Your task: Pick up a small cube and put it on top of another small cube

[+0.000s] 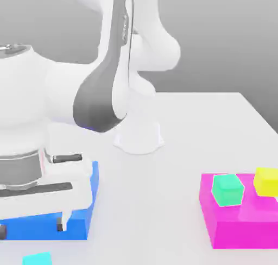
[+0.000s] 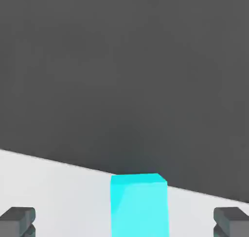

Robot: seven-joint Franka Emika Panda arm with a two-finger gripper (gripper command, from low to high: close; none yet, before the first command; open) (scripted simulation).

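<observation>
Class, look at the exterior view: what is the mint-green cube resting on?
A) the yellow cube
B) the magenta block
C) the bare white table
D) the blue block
B: the mint-green cube sits on top of the magenta block, beside the yellow cube.

We see the small plain cyan cube flat on the white table, at the exterior view's lower left, its top face showing; from the hand view the cyan cube stands square, edges crisp. The small plain mint-green cube rests upright on a magenta block, well apart from it.
</observation>
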